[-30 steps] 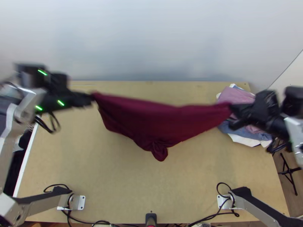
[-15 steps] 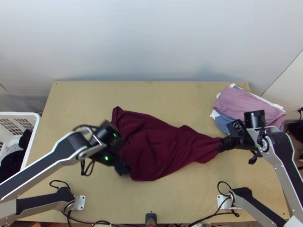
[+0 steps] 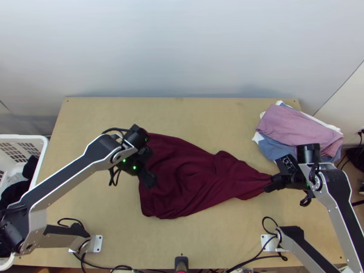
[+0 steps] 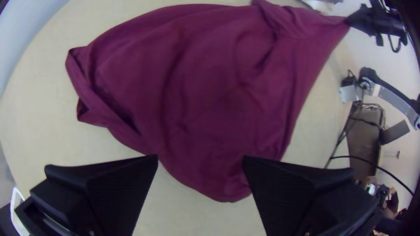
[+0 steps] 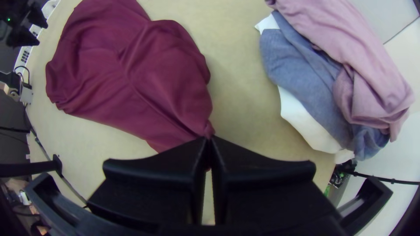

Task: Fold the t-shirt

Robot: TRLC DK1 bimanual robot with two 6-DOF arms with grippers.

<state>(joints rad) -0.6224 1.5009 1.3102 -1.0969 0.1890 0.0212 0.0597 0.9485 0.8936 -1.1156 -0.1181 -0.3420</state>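
The maroon t-shirt (image 3: 191, 177) lies loosely spread and wrinkled on the table, drawn to a gathered point on its right side. At that point my right gripper (image 3: 269, 184) is shut on the cloth; in the right wrist view the same gripper (image 5: 209, 142) pinches the shirt's gathered end. Over the shirt's left part is my left gripper (image 3: 150, 178). Seen from its own wrist, the left gripper (image 4: 200, 159) is open, with the maroon cloth (image 4: 210, 87) below and beyond its parted fingers.
A pile of pink, blue and white clothes (image 3: 291, 125) sits at the table's back right. A white basket (image 3: 40, 170) holding dark cloth stands past the left edge. Bare wooden tabletop (image 3: 113, 227) lies in front of the shirt.
The shirt, earlier stretched between both grippers, came down onto the table. My left gripper let go of it and moved inward, then slightly up the picture. The right gripper kept its hold, lately shifting slightly right.
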